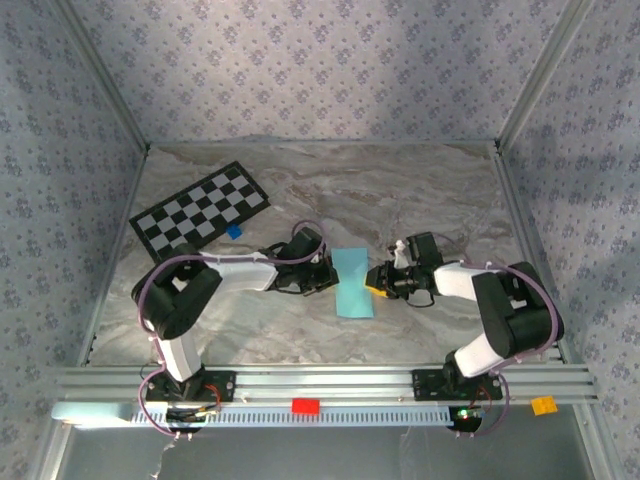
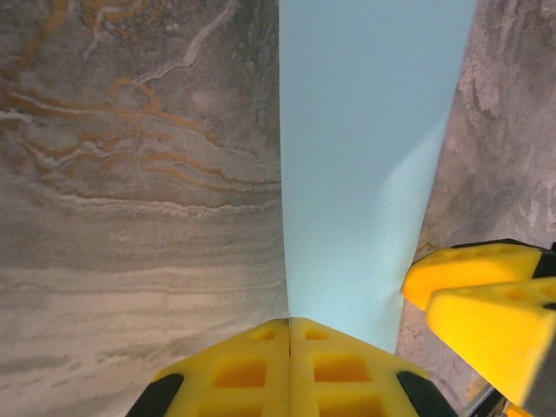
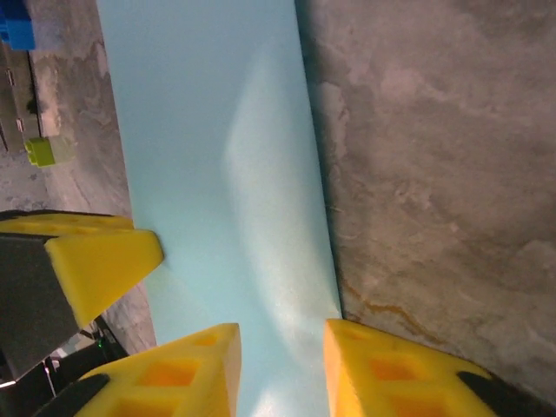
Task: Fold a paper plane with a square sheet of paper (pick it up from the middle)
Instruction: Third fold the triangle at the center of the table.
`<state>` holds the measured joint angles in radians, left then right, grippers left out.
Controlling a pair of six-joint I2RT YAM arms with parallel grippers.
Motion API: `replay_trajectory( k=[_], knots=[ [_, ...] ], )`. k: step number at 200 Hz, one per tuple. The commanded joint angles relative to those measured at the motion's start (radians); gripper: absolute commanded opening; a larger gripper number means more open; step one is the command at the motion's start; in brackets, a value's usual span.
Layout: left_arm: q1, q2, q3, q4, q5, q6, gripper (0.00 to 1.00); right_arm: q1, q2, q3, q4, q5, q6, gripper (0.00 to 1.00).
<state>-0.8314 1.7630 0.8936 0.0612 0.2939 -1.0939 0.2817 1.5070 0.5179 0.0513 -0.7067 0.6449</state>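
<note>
The square sheet of paper lies folded into a narrow light-blue strip on the marble table, between my two grippers. My left gripper is shut, and its closed yellow tips sit right at the strip's left edge. I cannot tell whether they pinch that edge or only rest on it. My right gripper is open, its fingers spread over the strip's right edge with the paper lying under the gap. The right gripper's yellow fingertips also show beside the paper in the left wrist view.
A black-and-white checkerboard card lies at the back left with a small blue block near its corner. A red block and an orange block sit on the front rail. Walls enclose the table.
</note>
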Motion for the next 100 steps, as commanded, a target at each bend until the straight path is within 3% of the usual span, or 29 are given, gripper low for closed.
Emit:
replay_trajectory(
  k=[1,19,54,100],
  knots=[
    [0.011,-0.048,-0.024,0.004,-0.024,-0.007,0.03,0.000,-0.080,0.019,-0.085,0.069,-0.008,0.42],
    [0.016,-0.068,-0.036,-0.005,-0.031,-0.006,0.03,0.002,-0.142,0.027,-0.129,0.118,-0.052,0.48],
    [0.026,-0.091,-0.058,-0.001,-0.036,-0.005,0.03,0.004,-0.208,0.077,-0.254,0.228,-0.087,0.49],
    [0.031,-0.090,-0.046,0.016,-0.009,-0.006,0.03,0.013,-0.249,0.139,-0.429,0.369,0.068,0.49]
  ],
)
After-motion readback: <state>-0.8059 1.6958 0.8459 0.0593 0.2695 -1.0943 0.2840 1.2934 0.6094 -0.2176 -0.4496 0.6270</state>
